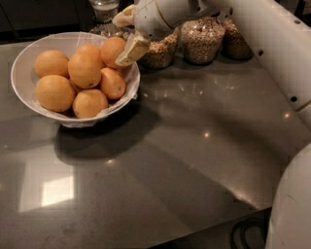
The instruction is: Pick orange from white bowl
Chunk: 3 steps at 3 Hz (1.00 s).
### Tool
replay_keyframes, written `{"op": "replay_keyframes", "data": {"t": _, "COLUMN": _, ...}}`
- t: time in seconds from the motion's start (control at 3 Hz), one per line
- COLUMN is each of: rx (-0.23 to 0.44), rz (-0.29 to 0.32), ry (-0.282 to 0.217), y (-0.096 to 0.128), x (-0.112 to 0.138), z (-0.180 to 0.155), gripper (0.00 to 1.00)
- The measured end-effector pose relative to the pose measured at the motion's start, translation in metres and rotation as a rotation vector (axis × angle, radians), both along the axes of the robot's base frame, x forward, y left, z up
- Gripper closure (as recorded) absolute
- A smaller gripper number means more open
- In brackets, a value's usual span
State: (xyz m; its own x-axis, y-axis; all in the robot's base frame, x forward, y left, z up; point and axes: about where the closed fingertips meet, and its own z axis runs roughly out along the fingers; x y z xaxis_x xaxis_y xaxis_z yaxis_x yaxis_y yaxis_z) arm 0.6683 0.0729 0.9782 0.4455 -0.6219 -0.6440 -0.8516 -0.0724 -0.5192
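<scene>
A white bowl with a crinkled white lining stands at the table's back left and holds several oranges. The deeper-coloured orange lies at the bowl's back right, on top of the pile. My gripper hangs over the bowl's back right rim, right beside that orange. It is open, with one pale finger against the orange's right side and the other finger behind and above it. It holds nothing.
Three glass jars of grain stand along the back edge behind the gripper, and a glass behind the bowl. My white arm crosses the right side. A cable lies on the floor at the front right.
</scene>
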Motion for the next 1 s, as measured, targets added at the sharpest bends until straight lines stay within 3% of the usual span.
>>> {"op": "replay_keyframes", "data": {"t": 1.0, "rx": -0.015, "rz": 0.084, "ry": 0.078, "y": 0.024, "x": -0.002, "z": -0.019, "gripper": 0.28}}
